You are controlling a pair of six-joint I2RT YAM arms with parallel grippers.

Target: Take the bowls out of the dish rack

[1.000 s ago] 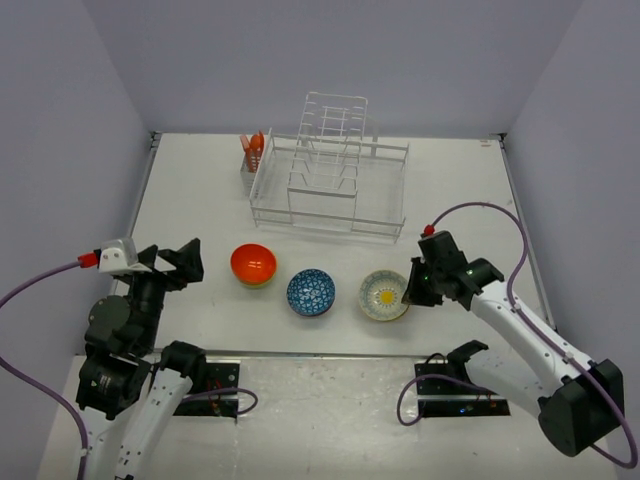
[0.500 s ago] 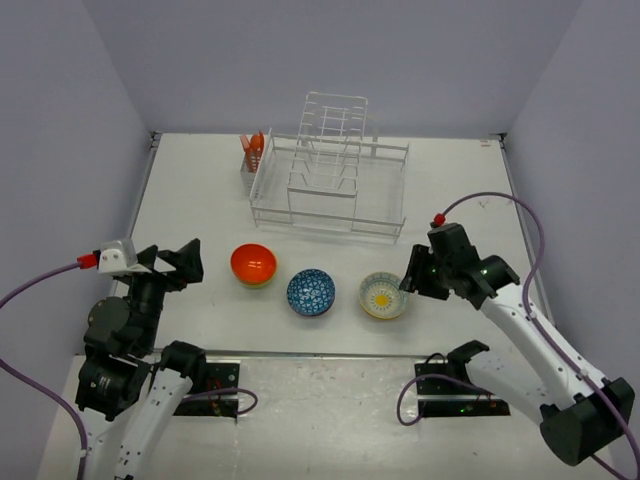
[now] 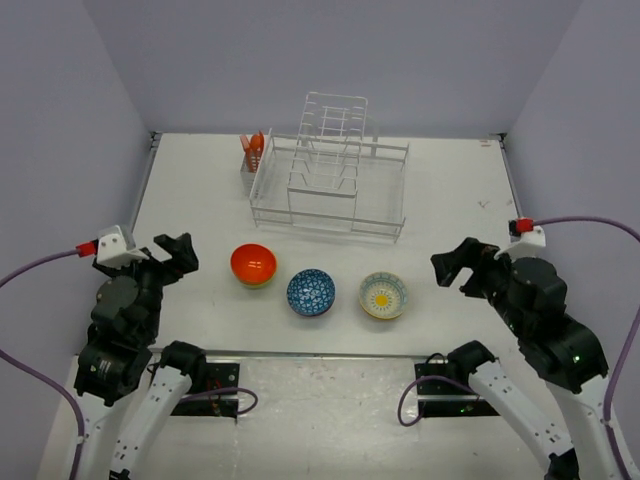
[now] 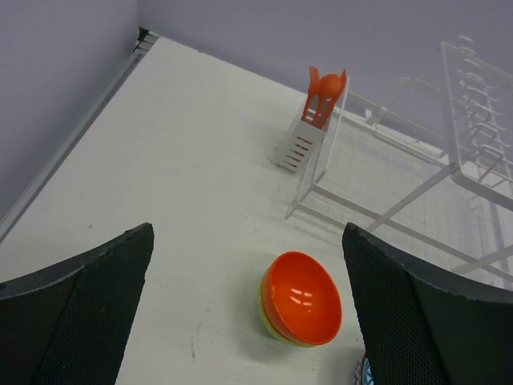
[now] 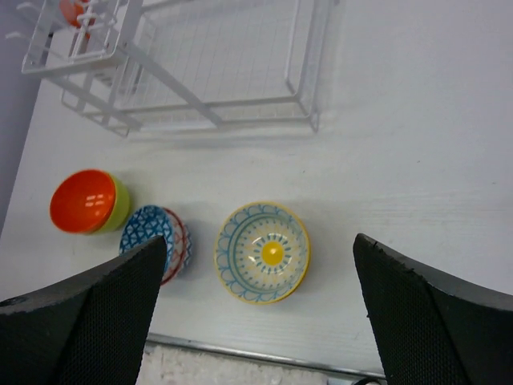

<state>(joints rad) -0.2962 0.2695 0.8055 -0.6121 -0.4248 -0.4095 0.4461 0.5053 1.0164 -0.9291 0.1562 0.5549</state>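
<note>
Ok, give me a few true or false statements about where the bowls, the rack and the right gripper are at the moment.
1. The dish rack holds no bowls. True.
2. The orange bowl sits alone on the table. False: it is nested in a lime green bowl.
3. The right gripper is clamped on the yellow-centre bowl. False: it is open, apart from that bowl, and holds nothing.
4. Orange utensils stand in the cup at the rack's side. True.
5. The blue patterned bowl lies between the orange bowl and the yellow-centre bowl. True.
</note>
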